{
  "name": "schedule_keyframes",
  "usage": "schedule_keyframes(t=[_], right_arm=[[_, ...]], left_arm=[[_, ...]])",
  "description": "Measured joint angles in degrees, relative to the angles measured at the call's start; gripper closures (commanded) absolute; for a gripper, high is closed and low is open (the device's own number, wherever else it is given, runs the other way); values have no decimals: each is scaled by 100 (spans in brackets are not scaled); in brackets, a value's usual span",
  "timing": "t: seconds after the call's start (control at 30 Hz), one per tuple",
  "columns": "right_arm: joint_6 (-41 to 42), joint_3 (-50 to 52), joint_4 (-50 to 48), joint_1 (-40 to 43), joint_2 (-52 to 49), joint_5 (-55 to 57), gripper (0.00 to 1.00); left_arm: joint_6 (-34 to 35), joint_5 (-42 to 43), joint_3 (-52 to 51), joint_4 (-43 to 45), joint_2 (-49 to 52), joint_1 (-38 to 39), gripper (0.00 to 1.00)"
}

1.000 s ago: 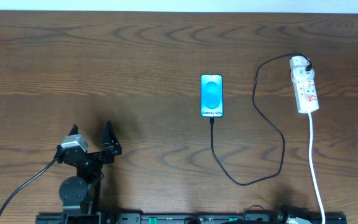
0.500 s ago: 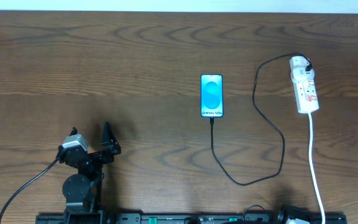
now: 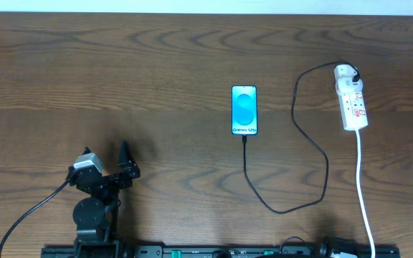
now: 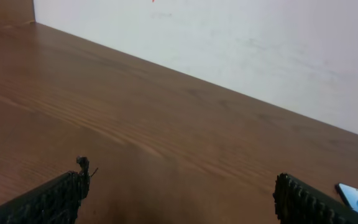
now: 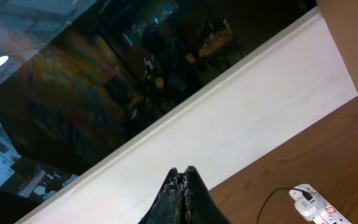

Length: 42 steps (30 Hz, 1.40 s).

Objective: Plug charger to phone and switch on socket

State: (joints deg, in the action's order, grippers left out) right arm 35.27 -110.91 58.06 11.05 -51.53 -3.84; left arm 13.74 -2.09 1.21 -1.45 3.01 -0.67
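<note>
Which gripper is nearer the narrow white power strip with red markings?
Right. The right gripper, shut, sits at the near edge of the wooden table, on the same side as the power strip; the left gripper, open, sits far across, near-left.

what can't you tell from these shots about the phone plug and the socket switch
- socket switch, on or off: too small in the overhead view; partly cut off by the bottom edge in the right wrist view.
- charger tip fully seated in the phone or only touching it: too small overhead; the left wrist view shows only the phone's corner at the frame edge.
- right hand: nearly all cut off by the bottom edge overhead.
</note>
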Motion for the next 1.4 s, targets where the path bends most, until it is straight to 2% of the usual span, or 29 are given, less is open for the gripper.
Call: schedule_keyframes(t=[1.4], right_arm=[[2, 46, -264, -428, 68, -393, 99]], left_arm=[[-26, -4, 0, 0, -232, 0, 2]])
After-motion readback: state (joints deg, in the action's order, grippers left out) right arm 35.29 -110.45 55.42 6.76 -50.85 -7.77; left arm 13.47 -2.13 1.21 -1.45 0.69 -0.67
